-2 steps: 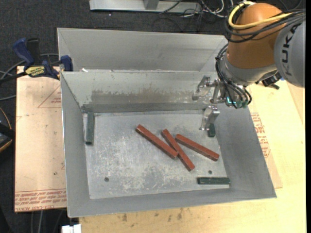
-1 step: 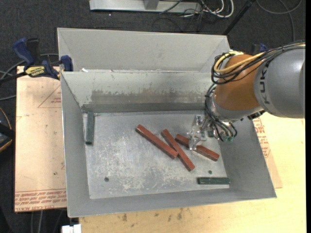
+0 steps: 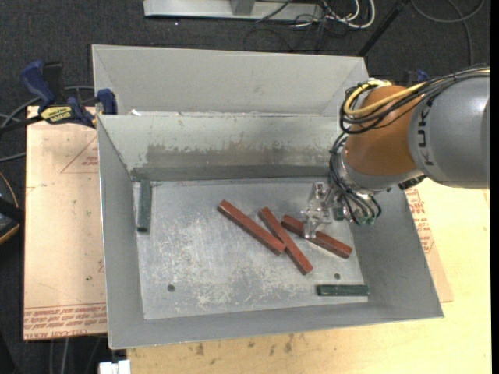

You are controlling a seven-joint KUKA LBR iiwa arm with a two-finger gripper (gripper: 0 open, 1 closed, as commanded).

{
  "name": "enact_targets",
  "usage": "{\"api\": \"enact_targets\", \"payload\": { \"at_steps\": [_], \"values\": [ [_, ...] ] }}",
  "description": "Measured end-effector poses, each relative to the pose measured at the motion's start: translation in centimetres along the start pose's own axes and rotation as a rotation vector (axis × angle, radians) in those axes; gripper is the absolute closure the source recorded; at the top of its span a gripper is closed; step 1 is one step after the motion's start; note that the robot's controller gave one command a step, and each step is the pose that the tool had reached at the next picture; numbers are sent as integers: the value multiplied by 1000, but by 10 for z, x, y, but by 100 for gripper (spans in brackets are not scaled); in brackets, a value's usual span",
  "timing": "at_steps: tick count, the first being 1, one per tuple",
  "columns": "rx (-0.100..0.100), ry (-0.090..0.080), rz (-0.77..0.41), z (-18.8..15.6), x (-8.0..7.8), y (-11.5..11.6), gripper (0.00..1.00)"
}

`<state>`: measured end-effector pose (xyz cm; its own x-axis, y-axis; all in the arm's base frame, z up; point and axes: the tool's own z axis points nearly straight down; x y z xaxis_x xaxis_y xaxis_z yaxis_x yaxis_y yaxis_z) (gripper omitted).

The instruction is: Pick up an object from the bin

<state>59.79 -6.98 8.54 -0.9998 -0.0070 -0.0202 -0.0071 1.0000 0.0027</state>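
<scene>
Your gripper (image 3: 312, 226) hangs low over the rightmost red stick (image 3: 335, 246), near the bin's (image 3: 218, 287) right wall, so you are likely at the approach before the grasp; you cannot tell whether it is open or closed. Next you probably need to straddle that stick and close, clear of the middle red stick (image 3: 290, 248) just beside it. The right wall crowds you, while open floor lies toward the left and front edges, apart from a green stick (image 3: 341, 290) by the front right corner and another along the left wall.

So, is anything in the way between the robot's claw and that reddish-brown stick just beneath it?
Nothing visible stands between them. The gripper hangs over the middle of the rightmost reddish-brown flat stick. A second reddish-brown stick lies close beside it and might get nudged.
</scene>
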Motion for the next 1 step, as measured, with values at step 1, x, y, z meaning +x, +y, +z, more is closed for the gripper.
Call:
{"api": "enact_targets", "payload": {
  "at_steps": [1],
  "values": [
    [2, 11, -1, 3, 5, 1, 0]
  ]
}}
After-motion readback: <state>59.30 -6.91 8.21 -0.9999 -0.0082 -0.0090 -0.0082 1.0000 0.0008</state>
